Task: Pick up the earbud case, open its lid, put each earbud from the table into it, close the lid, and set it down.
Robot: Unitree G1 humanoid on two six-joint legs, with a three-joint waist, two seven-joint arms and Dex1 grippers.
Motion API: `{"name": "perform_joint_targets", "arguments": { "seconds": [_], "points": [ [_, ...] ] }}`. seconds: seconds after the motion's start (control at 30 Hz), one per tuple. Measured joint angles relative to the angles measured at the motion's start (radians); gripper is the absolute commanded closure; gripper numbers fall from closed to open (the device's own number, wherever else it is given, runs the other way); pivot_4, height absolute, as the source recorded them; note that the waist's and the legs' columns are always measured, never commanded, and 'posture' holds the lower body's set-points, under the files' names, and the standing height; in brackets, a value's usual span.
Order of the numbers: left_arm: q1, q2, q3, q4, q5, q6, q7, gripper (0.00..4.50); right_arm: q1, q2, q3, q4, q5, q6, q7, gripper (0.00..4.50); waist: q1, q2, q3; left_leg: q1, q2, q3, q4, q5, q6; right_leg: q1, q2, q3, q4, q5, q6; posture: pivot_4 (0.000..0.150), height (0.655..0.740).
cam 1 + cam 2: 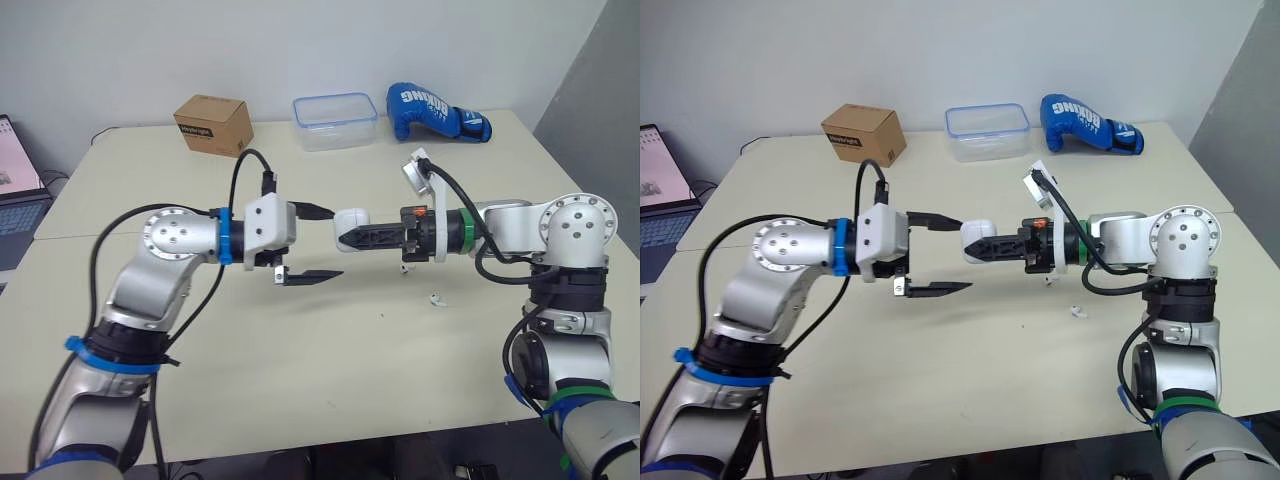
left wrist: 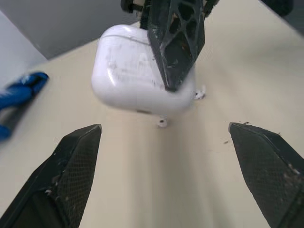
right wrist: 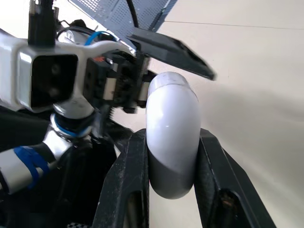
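A beige table is carrying a cardboard box, a clear plastic container and a blue boxing glove along its far edge. Above the table's middle, the right gripper is clamping the white earbud case, lid closed, between its two fingers, while the left gripper is hovering just before the case with fingers spread wide, touching nothing. One earbud is lying under the right gripper, and a second earbud is lying nearby, apart from the first.
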Motion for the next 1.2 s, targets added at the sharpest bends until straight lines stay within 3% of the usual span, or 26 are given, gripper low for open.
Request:
{"name": "perform_joint_targets", "arguments": {
  "seconds": [0.1,0.23,0.37,0.47,0.67,1.2],
  "points": [
    [-0.006,0.027,0.026,-0.023,-0.071,0.162,0.012,0.02,0.0,-0.096,0.125,-0.067,-0.1,-0.075,0.109,3.7,0.0,0.0,0.0,0.0,0.0,0.0,0.0,0.0,0.0,0.001,0.0,-0.001,0.0,0.0,0.0,0.15,0.7307],
    [-0.064,0.056,0.034,0.016,-0.136,0.354,0.012,0.02,-0.001,-0.318,0.461,-0.208,-0.378,-0.327,0.352,3.7,-0.004,0.0,0.001,0.0,0.0,0.0,0.0,0.0,0.0,0.001,0.0,-0.002,0.0,-0.001,0.002,0.15,0.7307],
    [-0.118,0.071,0.008,0.05,-0.13,0.423,0.004,0.02,-0.003,-0.39,0.653,-0.25,-0.578,-0.509,0.531,3.7,-0.013,0.0,0.001,0.0,0.0,0.0,0.0,0.0,0.0,0.0,0.0,-0.001,0.0,-0.001,0.002,0.15,0.7307],
    [-0.133,0.071,-0.035,0.065,-0.109,0.44,-0.013,0.2,-0.008,-0.392,0.711,-0.272,-0.667,-0.573,0.607,3.7,-0.012,0.0,0.001,0.0,0.0,0.0,0.0,0.0,0.0,0.0,0.0,-0.001,0.0,-0.001,0.002,0.15,0.7307],
    [-0.155,0.072,-0.081,0.104,-0.071,0.441,-0.061,1.9,-0.024,-0.383,0.771,-0.289,-0.798,-0.601,0.683,3.7,-0.01,0.0,0.001,-0.001,0.0,0.0,0.0,0.0,-0.001,0.0,0.0,-0.001,0.0,-0.001,0.002,0.15,0.7307],
    [-0.159,0.016,-0.206,0.104,0.042,0.36,-0.099,1.9,-0.144,-0.214,0.827,-0.195,-0.965,-0.565,0.736,3.7,-0.01,0.0,0.001,-0.005,0.0,0.0,0.001,0.001,-0.001,-0.005,0.0,0.0,0.001,-0.001,0.001,0.15,0.7307]
  ]
}}
